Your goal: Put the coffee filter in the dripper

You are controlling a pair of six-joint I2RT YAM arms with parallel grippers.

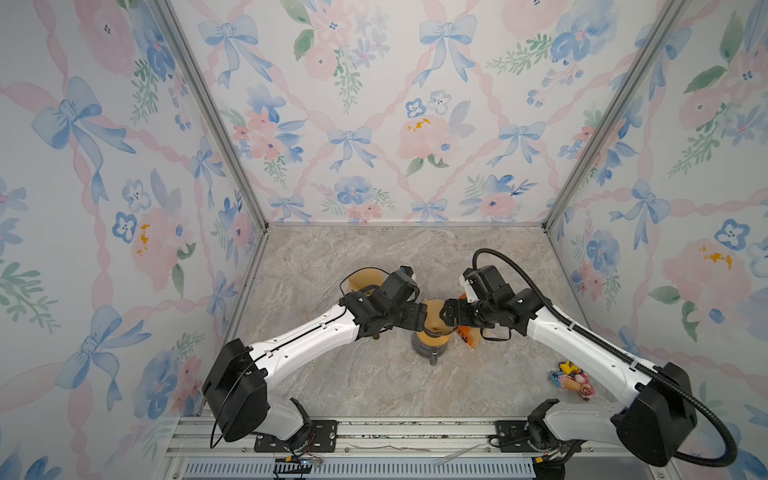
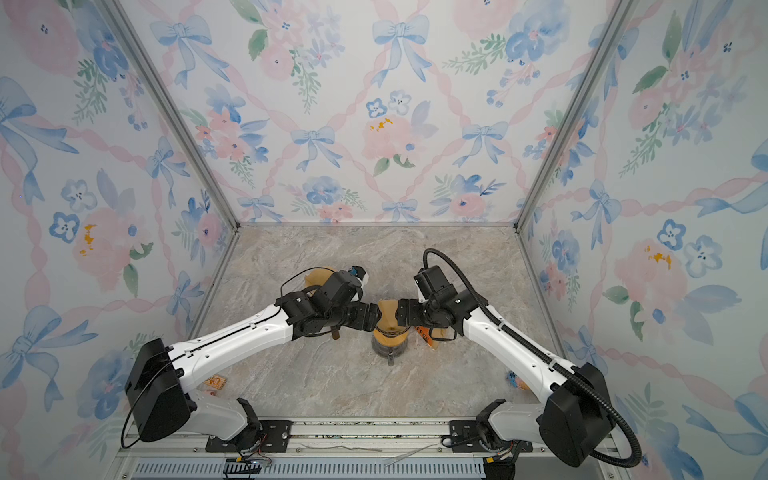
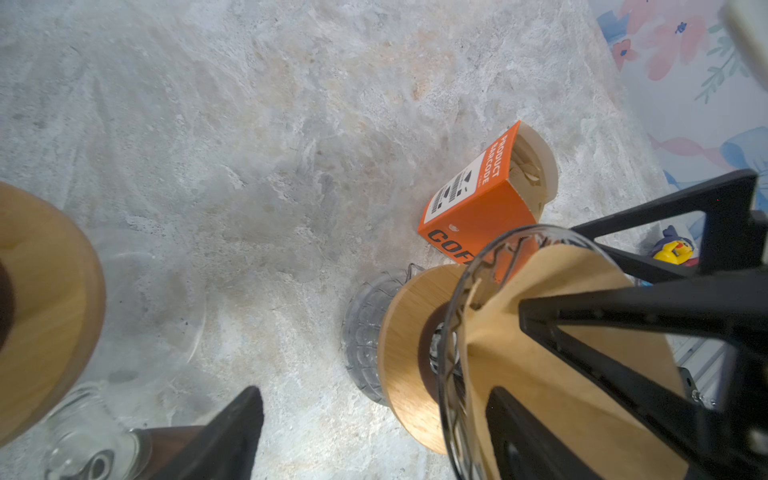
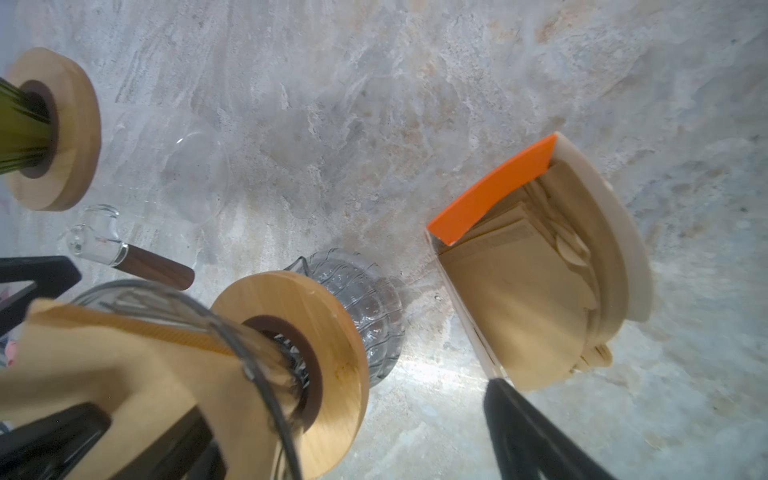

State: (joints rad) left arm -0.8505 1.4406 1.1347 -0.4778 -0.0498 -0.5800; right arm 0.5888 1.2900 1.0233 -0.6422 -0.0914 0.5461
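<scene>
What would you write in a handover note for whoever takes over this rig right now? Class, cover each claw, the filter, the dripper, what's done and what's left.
Left claw: open, one finger over the filter.
Right claw: open, one finger over it from the opposite side.
Filter: standing in the glass dripper mid-table, top edge above the rim; orange filter box beside it.
Done: filter is in the dripper.
Left: it may need seating lower; then back both claws away.

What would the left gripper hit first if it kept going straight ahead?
The paper filter in the glass dripper, right at the tips of the open left gripper; whether they already touch is unclear. Just beyond it is the right gripper.
</scene>
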